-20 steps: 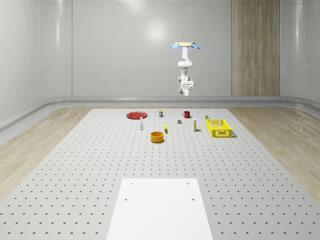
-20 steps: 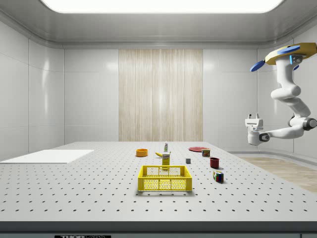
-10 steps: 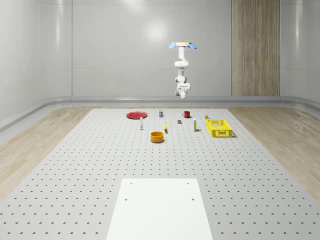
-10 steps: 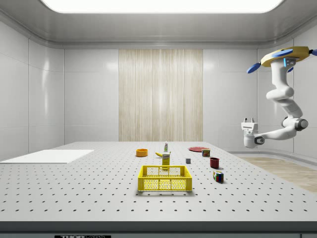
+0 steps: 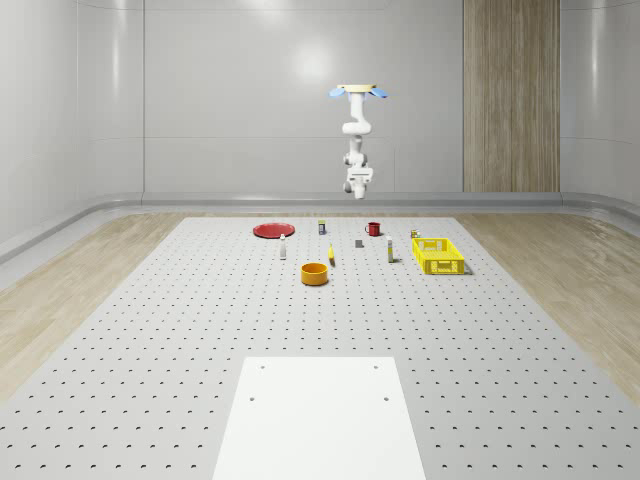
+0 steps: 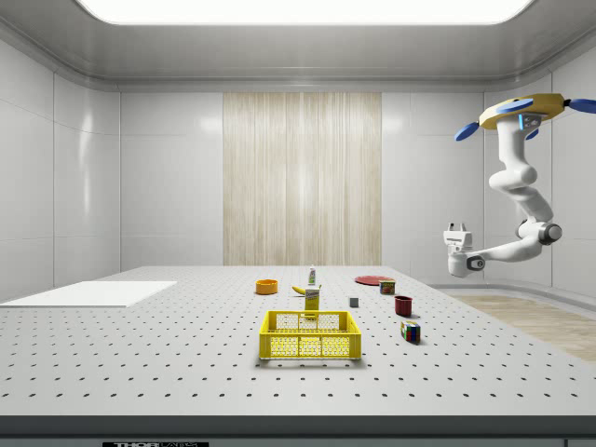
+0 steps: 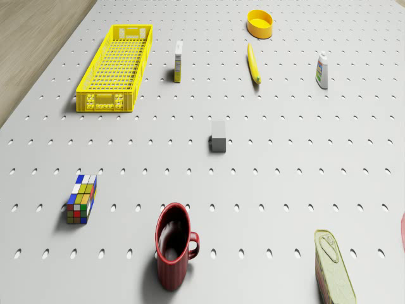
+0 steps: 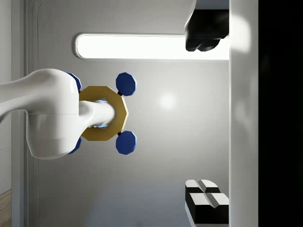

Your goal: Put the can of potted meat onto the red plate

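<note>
While the drone (image 6: 521, 104) hovers past the table's far edge, its empty pincer (image 6: 454, 226) stays unreadable, can (image 7: 334, 273) label illegible

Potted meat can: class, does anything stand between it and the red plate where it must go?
Nothing visible does. The potted meat can stands on the perforated table at the whole-scene view's right of the red plate, with bare table between them. The drone hovers beyond the table's far edge, its pincer raised in the air.

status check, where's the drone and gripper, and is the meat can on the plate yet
Drone hovers high past the table's far edge, gripper pointing up, holding nothing. Potted meat can sits on the table, not on the red plate. Red mug stands beside the can.
</note>
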Motion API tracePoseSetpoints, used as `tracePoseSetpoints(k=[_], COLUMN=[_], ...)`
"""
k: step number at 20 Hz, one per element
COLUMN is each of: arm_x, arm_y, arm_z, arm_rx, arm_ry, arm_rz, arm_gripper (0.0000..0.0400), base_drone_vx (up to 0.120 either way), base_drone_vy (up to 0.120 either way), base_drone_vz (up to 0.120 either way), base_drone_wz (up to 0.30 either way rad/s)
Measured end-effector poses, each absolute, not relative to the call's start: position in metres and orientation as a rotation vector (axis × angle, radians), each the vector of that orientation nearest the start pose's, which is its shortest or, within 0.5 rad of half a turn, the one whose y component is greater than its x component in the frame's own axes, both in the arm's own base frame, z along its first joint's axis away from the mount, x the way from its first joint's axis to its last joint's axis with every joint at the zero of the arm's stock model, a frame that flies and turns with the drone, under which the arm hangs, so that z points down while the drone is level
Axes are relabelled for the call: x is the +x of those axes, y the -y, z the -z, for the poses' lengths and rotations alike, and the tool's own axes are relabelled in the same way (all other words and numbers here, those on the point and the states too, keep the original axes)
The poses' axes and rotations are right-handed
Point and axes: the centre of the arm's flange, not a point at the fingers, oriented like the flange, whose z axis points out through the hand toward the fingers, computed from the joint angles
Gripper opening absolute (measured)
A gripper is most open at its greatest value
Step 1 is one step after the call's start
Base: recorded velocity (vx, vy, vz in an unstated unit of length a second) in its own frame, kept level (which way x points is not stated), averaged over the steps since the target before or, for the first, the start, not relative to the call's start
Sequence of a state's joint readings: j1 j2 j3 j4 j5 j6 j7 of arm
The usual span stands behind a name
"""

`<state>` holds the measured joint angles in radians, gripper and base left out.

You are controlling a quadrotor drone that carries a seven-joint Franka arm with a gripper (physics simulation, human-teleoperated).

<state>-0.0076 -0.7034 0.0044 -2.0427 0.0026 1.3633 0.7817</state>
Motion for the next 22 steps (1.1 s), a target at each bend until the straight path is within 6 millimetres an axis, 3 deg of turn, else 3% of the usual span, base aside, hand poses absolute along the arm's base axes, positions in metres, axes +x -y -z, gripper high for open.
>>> tracePoseSetpoints(k=[22], arm_x=[0.3023], arm_y=[-0.0017], arm_z=[-0.6913], arm_rx=[-2.902], arm_ry=[-1.202], arm_rz=[0.069], arm_gripper=[0.04], base_drone_vx=[0.12], base_drone_vy=[-0.12], base_drone_vz=[0.0], base_drone_wz=[0.0])
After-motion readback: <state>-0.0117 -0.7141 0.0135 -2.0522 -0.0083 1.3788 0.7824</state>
